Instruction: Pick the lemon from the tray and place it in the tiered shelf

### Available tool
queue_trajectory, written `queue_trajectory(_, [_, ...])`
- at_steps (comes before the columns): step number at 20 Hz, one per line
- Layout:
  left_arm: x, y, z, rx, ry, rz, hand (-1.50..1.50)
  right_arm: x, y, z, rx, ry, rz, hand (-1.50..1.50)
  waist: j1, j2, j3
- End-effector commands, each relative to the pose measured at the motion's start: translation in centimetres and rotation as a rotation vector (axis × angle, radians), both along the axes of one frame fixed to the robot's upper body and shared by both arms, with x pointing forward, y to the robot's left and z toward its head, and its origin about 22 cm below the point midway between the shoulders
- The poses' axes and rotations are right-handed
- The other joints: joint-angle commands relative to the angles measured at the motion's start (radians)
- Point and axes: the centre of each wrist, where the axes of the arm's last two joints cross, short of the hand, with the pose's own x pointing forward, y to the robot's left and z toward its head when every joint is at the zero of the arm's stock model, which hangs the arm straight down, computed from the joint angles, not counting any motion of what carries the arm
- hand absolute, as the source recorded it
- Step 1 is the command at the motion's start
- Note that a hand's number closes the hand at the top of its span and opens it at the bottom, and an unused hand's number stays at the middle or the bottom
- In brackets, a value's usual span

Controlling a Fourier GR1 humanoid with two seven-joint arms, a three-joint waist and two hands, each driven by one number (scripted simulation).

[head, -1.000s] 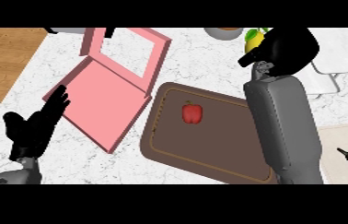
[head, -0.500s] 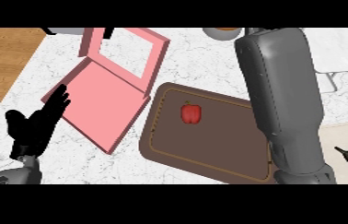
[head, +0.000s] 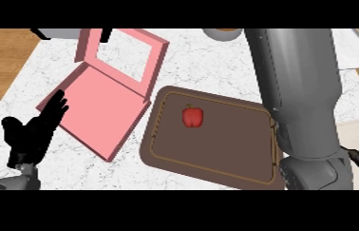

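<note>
Left hand [head: 32, 137]: fingers straight and slightly spread, pointing up, holding nothing; rests at the lower left edge, just beside the shelf's [head: 98, 109] near corner. Right hand: out of view beyond the top edge, so cannot tell how its fingers stand. Right forearm [head: 298, 92]: runs from the lower right straight up the view, crossing the tray's [head: 210, 170] right side. Lemon: shows nowhere in this view; cannot tell where it is. On the brown tray, left of middle, a red pepper [head: 193, 117], alone. Pink shelf to the tray's left on the white counter [head: 203, 63], one open frame tilted up at the back, its flat panel close to the tray's left corner.
</note>
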Motion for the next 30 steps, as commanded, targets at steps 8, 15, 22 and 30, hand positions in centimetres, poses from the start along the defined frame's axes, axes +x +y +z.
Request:
queue_trajectory(8, [-0.9,-0.6,-0.4,-0.007,0.008,0.020,0.00,1.3,-0.1,4.0,0.098,0.086,-0.264,1.50,-0.021,-0.004,0.002])
queue_trajectory(15, [-0.4,2.0,1.2,-0.005,0.002,0.029,0.00,2.9,-5.5,3.4,0.092,0.129,-0.339,1.50,-0.031,-0.005,0.003])
queue_trajectory(22, [-0.6,1.3,-0.1,-0.012,0.004,0.049,0.00,3.9,-9.2,0.8,0.118,0.102,-0.356,1.50,-0.033,0.000,0.003])
queue_trajectory(30, [-1.1,1.2,0.3,-0.002,0.005,0.051,0.00,4.2,-14.0,-2.4,0.196,0.102,-0.395,1.50,-0.031,0.000,0.004])
